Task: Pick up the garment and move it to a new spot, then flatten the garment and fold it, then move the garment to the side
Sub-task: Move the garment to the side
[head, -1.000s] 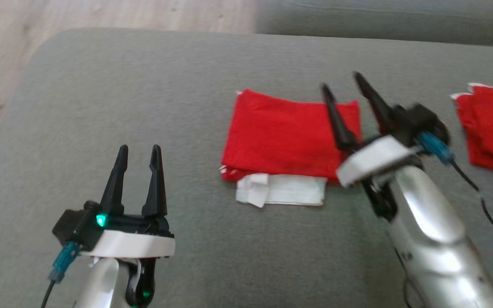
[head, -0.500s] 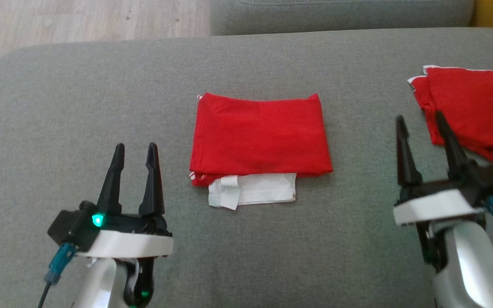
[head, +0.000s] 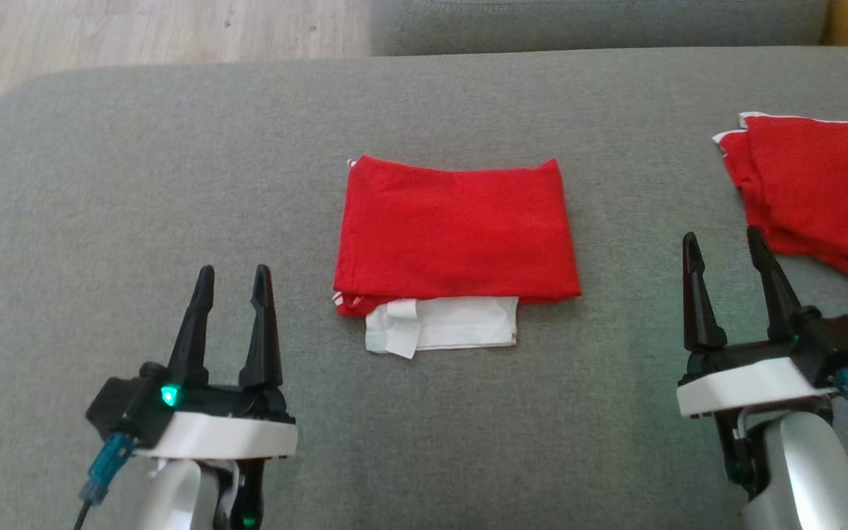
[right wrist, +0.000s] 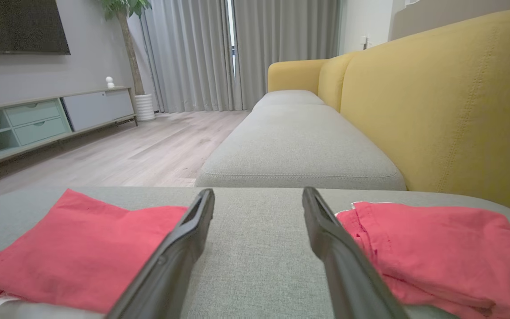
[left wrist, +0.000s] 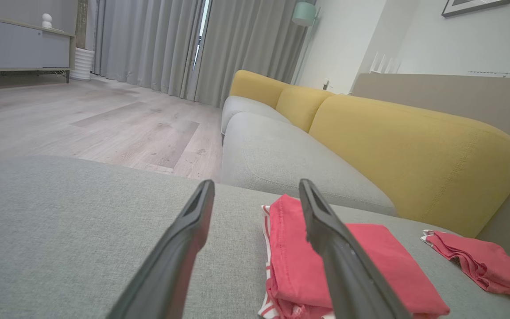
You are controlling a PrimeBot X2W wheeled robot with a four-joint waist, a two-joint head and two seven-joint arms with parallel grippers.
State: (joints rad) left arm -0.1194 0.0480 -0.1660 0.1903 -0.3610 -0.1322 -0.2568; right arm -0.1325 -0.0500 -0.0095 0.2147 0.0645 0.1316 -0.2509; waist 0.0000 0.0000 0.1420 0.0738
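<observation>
Grey sofa seat (head: 137,147): the folded red garment (head: 457,228) lies mid-seat, and a second red garment (head: 821,191) lies far right. The right gripper (head: 721,235) has withdrawn from over the folded garment's right edge to the lower right, jaws open and empty. The left gripper (head: 233,271) is unchanged, jaws open. The fold looks done; moving the garment aside likely remains.

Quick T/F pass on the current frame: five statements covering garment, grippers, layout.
1. The folded red garment lies on the grey cushion. True.
2. The right gripper is shut on it. False: it is open, apart from the cloth and empty.
3. The left gripper is open and empty. True.
4. A white part sticks out at the garment's near edge. True.
5. The second red garment lies on the robot's left. False: it lies on the right.
</observation>
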